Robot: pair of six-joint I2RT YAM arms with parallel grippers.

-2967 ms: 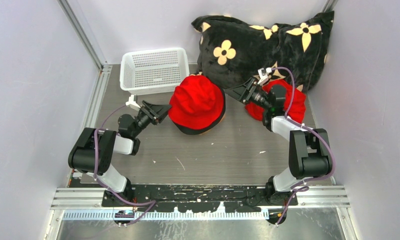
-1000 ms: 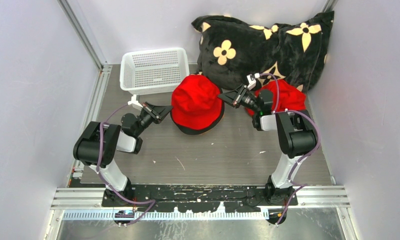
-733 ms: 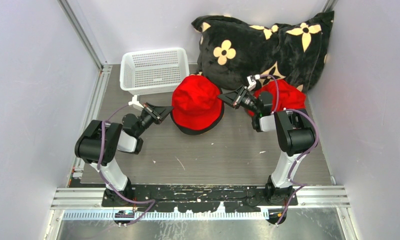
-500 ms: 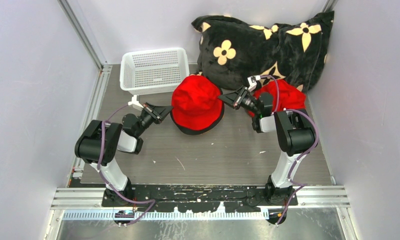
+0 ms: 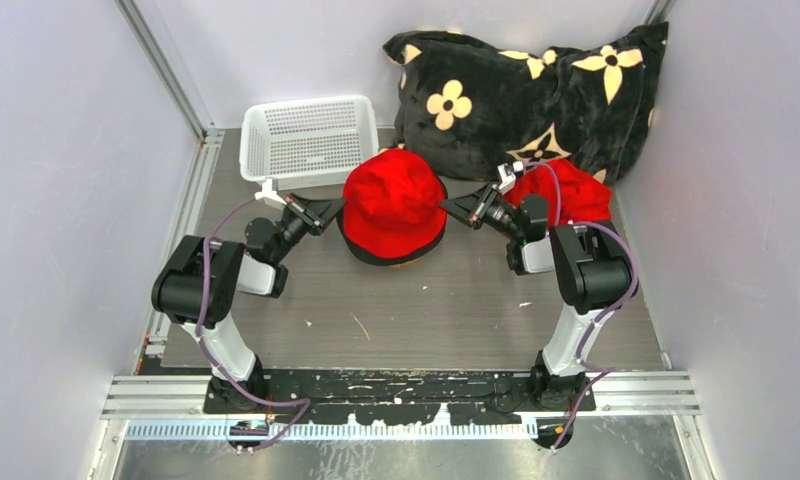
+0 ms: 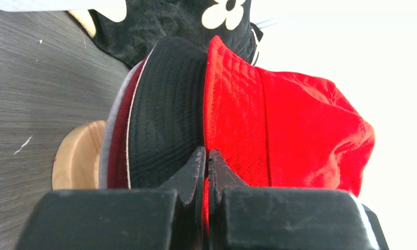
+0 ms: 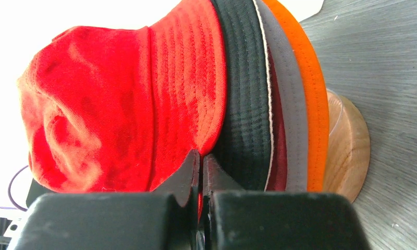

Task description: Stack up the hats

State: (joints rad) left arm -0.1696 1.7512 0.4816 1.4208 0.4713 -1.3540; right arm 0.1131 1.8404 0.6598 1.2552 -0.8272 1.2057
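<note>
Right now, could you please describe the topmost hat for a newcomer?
Before the black cushion with cream flowers stands a wooden stand. The bright red fabric bucket hat crowns it, over a black brim, a grey brim and an orange brim.

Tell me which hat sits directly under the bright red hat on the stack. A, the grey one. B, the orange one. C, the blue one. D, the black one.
D: in the right wrist view the black hat lies right against the bright red hat, with the grey hat and orange hat further down.
</note>
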